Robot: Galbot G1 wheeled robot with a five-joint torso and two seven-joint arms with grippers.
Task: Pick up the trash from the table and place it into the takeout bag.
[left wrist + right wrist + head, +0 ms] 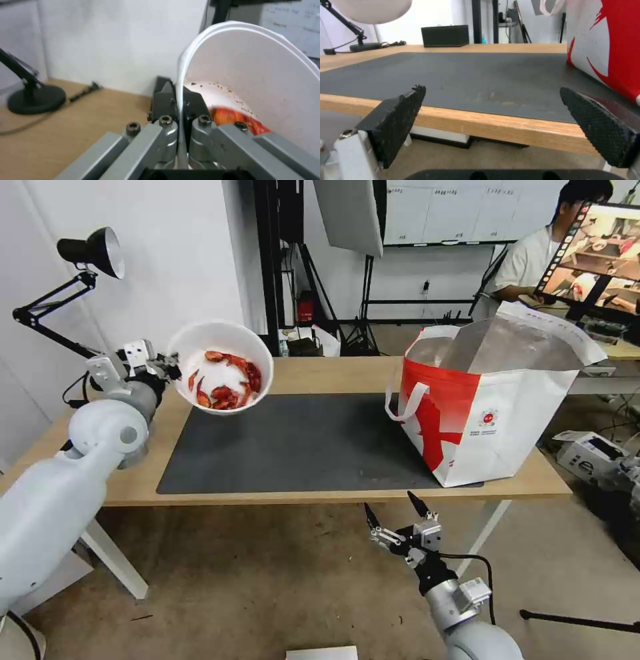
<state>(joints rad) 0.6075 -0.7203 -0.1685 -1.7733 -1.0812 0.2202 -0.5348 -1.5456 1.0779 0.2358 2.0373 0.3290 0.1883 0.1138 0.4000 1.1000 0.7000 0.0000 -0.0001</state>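
We hold the white bowl of crayfish shells by its rim in our left gripper, above the table's left end, the takeout bag well to our right, nearer our spread-open right gripper.

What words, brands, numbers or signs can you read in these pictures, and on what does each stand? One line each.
None can be read.
Takeout bag: small round red logo with tiny print beneath, too small to read.
Whiteboard behind the bowl: faint writing, blurred.

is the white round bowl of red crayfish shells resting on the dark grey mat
No, the left gripper holds the white round bowl by its rim, tilted, above the dark grey mat.
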